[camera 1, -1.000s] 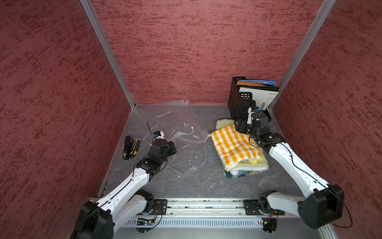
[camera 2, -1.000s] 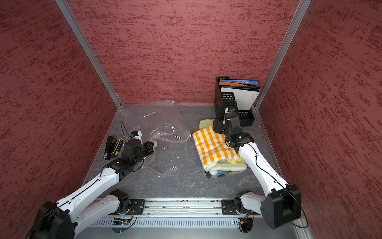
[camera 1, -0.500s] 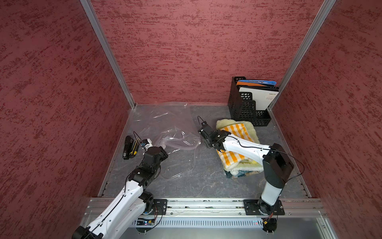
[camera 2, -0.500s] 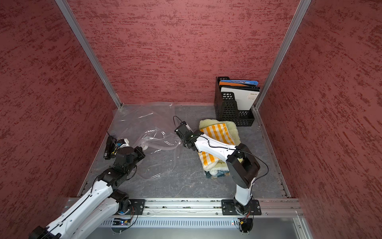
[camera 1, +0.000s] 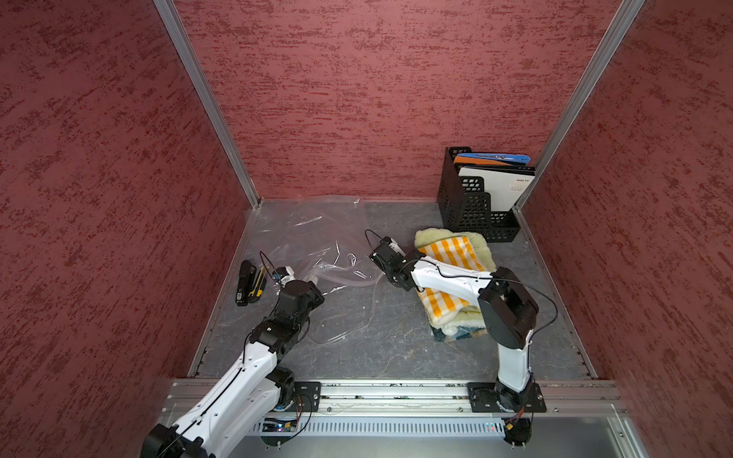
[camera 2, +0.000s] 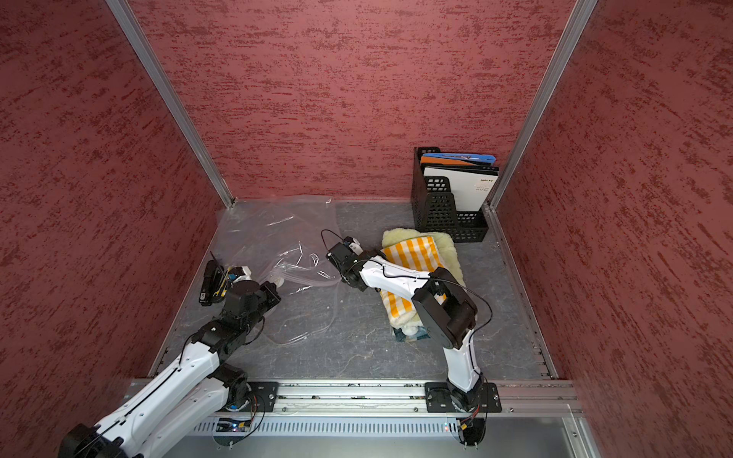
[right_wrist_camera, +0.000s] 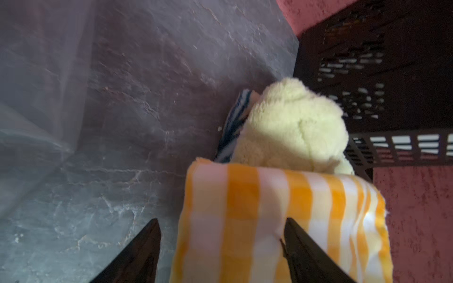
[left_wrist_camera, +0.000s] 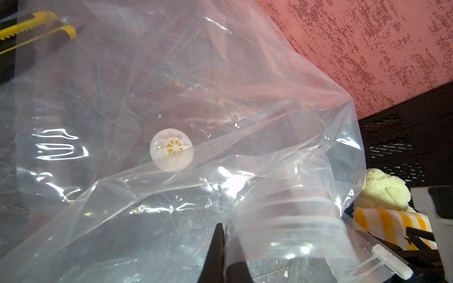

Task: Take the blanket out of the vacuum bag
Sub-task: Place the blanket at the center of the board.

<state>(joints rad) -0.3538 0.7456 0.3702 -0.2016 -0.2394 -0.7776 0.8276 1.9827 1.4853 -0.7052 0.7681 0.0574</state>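
Swinging over from the far right, the right arm now reaches across the blanket (camera 1: 452, 253) to its left edge. The right claw (right_wrist_camera: 221, 220) is open wide. A corner of the orange and white checked blanket shows between its two fingers, and I cannot tell if they touch it. The left claw (left_wrist_camera: 220, 235) is pinched shut on a fold of the vacuum bag (camera 1: 301, 234). The bag is see-through and crinkly. It lies on the far left of the grey floor (camera 1: 396, 349), right up to the far left corner, with its round white valve (left_wrist_camera: 171, 149) showing. The folded blanket sits on the right, out of the bag, with its far end just beside a black rack (camera 1: 472, 214). A yellow and black knife (camera 1: 250, 281) lies by the left wall.
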